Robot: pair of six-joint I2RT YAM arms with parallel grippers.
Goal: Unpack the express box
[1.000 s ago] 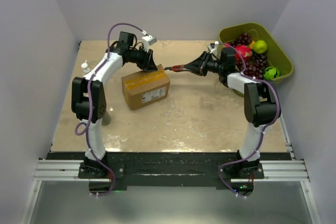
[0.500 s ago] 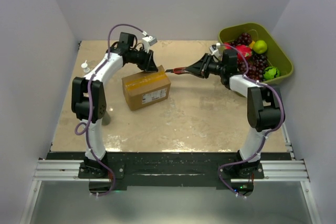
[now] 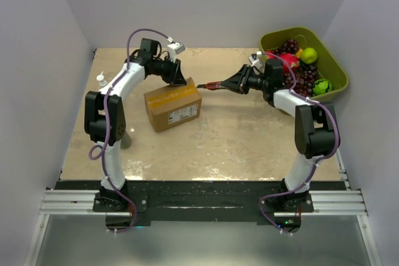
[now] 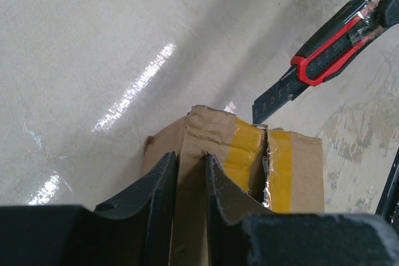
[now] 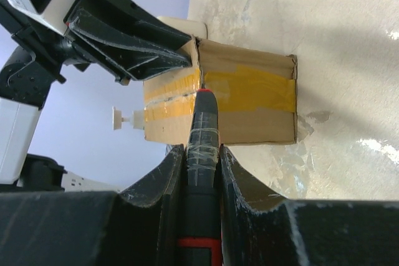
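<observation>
Though unseen overhead, wrist shows express box (image 4: 300,175) split

Express box (image 3: 173,106) sat on the table (image 3: 237,141), left of centre and nearer the left arm. I noted the left gripper (image 4: 190,161) at the box's far edge, with 1 finger on either side of a flap there. The right gripper (image 5: 201,154) was to the right of the box, with the knife (image 3: 209,83) between its 2 fingers. The knife pointed left, its tip at the taped seam on the box's far right end; I could not tell whether it touched. The bin (image 3: 337,73) sat in the far right corner, just beyond the right arm, with fruit (image 3: 293,60) in it. 1 small bottle (image 3: 100,79) stood at the table's left edge, left of the left arm and well apart from the box.
</observation>
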